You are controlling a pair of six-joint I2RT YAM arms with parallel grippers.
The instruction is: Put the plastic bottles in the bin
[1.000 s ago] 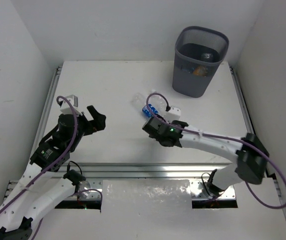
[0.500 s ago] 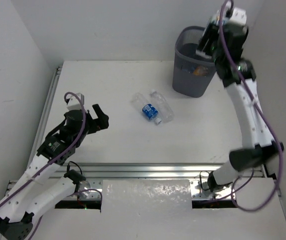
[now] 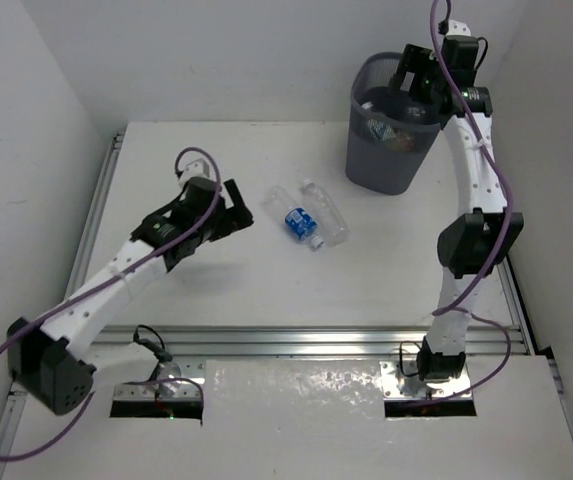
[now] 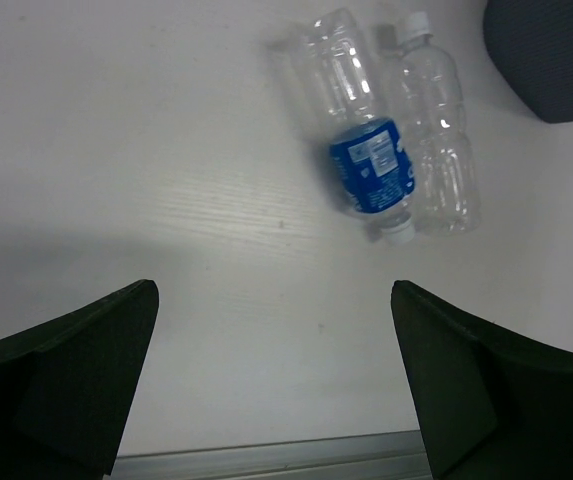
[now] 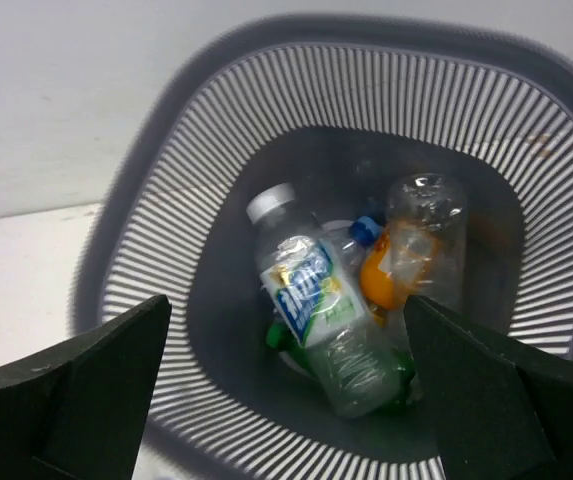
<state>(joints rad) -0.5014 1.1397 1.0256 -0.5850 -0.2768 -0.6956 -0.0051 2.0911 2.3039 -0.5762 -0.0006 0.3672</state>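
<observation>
The dark grey mesh bin [image 3: 378, 165] stands at the table's back right. In the right wrist view the bin [image 5: 166, 230] holds a clear bottle with a green-white label [image 5: 316, 300], an orange bottle [image 5: 391, 275], a green bottle [image 5: 284, 335] and a blue-capped clear one [image 5: 366, 230]. My right gripper [image 3: 413, 78] [image 5: 286, 300] hangs open and empty over the bin's mouth. Two bottles lie side by side mid-table: one with a blue label [image 3: 294, 216] [image 4: 366, 170] and a plain clear one [image 3: 326, 215] [image 4: 436, 150]. My left gripper [image 3: 236, 212] [image 4: 272, 290] is open and empty, just left of them.
An aluminium rail [image 3: 286, 340] [image 4: 266, 462] runs along the table's near edge, with side rails at left and right. White walls close in the back and both sides. The bin's lower corner [image 4: 551, 55] shows in the left wrist view, beyond the bottles.
My right gripper has swung from the bottles mid-table up to over the bin. My left arm has reached forward and right, towards the two bottles on the table.
</observation>
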